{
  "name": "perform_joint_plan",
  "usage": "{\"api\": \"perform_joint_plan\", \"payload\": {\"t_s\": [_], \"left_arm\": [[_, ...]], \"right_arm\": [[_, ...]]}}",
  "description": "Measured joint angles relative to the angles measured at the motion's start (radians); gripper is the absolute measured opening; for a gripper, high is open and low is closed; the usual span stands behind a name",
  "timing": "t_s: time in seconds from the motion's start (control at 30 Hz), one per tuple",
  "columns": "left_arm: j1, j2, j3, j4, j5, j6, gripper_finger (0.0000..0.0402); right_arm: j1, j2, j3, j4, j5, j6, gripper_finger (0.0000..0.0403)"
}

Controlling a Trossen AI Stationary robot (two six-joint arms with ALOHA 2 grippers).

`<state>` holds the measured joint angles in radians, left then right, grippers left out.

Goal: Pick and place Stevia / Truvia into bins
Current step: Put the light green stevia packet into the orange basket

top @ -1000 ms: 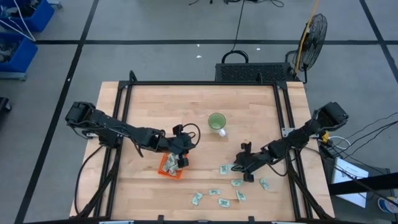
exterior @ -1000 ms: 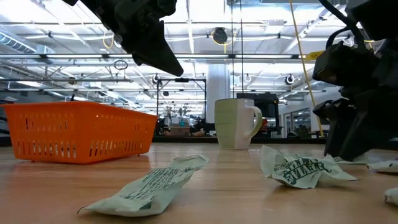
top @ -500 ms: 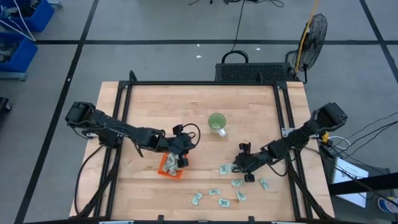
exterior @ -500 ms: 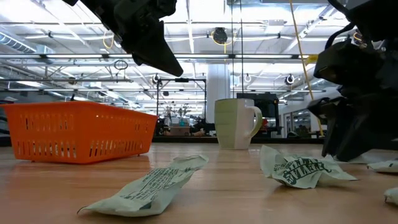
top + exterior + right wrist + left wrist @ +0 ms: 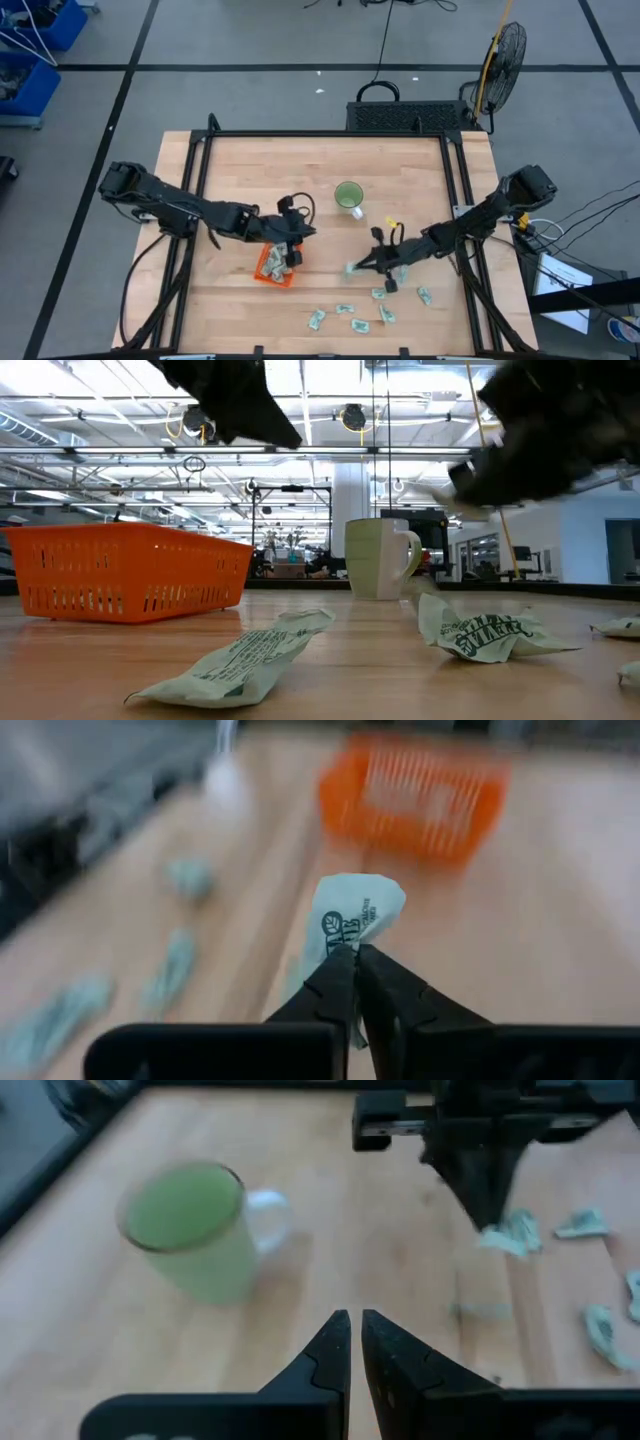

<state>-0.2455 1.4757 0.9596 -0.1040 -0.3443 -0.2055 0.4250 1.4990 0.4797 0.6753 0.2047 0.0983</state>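
My right gripper (image 5: 360,266) is shut on one white-and-green Stevia sachet (image 5: 357,912) above the table, between the green cup (image 5: 348,195) and the loose sachets. My left gripper (image 5: 292,244) hovers shut and with nothing in it over the wood just beyond the back right corner of the orange basket (image 5: 272,268), which holds some sachets. Several more sachets lie flat on the wood near the front edge, among them one at the left (image 5: 316,319) and one at the right (image 5: 424,295). Two crumpled ones (image 5: 240,655) (image 5: 487,632) show close in the low view. My right gripper pinches the sachet between its two fingertips (image 5: 340,965), on the sachet's nearer part (image 5: 350,938); most of the paper sticks out beyond the tips. The fingers come from the table's right, slanting only slightly down. The sachet is lifted clear of the table.
The green cup (image 5: 380,558) stands behind the middle of the table, between the two arms. The basket (image 5: 125,570) sits left of centre. Bare wood lies between the basket and my right gripper. Black frame rails run along the table's sides.
My right gripper has shut on a sachet, tipped up from pointing steeply down to nearly level, risen, and gone toward the table's left, toward the basket. The sachet has come off the wood with it. My left gripper has kept over the wood just beyond the basket's back right corner.
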Motion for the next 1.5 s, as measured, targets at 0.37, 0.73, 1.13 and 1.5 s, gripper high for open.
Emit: {"api": "perform_joint_plan", "payload": {"t_s": [0.37, 0.73, 1.13, 1.5], "left_arm": [[0.000, -0.265, 0.000, 0.097, -0.200, 0.146, 0.0037], [-0.025, -0.305, -0.001, 0.006, -0.172, 0.149, 0.0037], [-0.017, -0.295, -0.001, -0.009, -0.179, 0.143, 0.0037], [-0.017, -0.295, -0.001, -0.052, -0.174, 0.140, 0.0037]], "right_arm": [[-0.177, 0.138, 0.256, 0.244, -0.225, -0.279, 0.0012], [-0.268, 0.537, 0.720, -0.076, -0.231, -0.343, 0.0010], [-0.282, 0.630, 0.877, -0.356, -0.232, -0.320, 0.0064], [-0.211, 0.461, 0.877, -0.527, -0.228, -0.402, 0.0113]]}}
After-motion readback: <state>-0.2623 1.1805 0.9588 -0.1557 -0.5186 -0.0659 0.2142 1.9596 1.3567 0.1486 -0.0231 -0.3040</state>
